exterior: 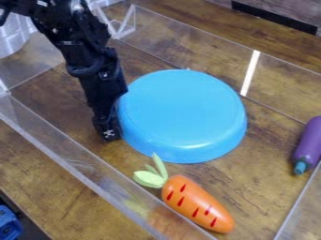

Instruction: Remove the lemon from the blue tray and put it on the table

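1. Far left, low in the frame, a dark blue thing [9, 224] sits at the edge, too cut off to name.
2. Left of centre, my hand [108, 134] is down beside the tray's left edge. I can't make out whether my fingers are parted or clenched, or whether they have anything between them.
3. In the middle lies the blue tray [183, 114], glossy and probably light, stiff plastic. I judge it would slide on the counter [269, 122] if I nudged it, and my fingers are at its rim.
4. I see no lemon on the tray or elsewhere; my dark fingers may be hiding it. I expect it to be light, firm and smooth, apt to roll, so I'd take it across its widest part with an even, gentle squeeze.
5. Lower right of centre, the toy carrot [197, 203] lies beside the tray; at the far right is a purple thing [309, 145]. I need neither.
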Controlling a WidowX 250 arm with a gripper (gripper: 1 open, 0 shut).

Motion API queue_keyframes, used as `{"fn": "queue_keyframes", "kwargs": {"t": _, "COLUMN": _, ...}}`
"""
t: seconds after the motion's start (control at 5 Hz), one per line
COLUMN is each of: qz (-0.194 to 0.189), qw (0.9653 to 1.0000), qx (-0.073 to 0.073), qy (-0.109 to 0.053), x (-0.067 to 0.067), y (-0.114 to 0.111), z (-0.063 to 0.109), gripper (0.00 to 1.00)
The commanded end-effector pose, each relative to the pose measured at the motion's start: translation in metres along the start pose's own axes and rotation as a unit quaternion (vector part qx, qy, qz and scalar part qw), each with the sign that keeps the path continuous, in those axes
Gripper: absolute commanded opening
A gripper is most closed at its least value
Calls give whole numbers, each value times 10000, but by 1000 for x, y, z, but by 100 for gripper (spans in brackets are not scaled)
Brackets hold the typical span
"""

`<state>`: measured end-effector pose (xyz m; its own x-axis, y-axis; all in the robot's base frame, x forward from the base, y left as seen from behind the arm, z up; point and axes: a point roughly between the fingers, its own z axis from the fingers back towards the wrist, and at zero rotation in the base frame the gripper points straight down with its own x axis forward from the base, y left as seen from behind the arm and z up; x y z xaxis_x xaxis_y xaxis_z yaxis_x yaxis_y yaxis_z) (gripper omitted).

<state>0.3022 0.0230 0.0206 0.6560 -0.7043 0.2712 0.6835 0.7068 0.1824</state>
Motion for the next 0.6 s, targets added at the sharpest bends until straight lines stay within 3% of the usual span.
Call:
{"fn": "queue_keyframes", "kwargs": {"t": 0.0, "qz": -257, "qw": 9995, "qx": 110, "qy": -162, "x": 7, "y": 5, "z": 2, "gripper": 0}}
{"fn": "queue_keyframes", "kwargs": {"t": 0.4, "qz": -243, "qw": 9994, "qx": 119, "qy": -192, "x": -2, "y": 10, "z": 10, "gripper": 0}}
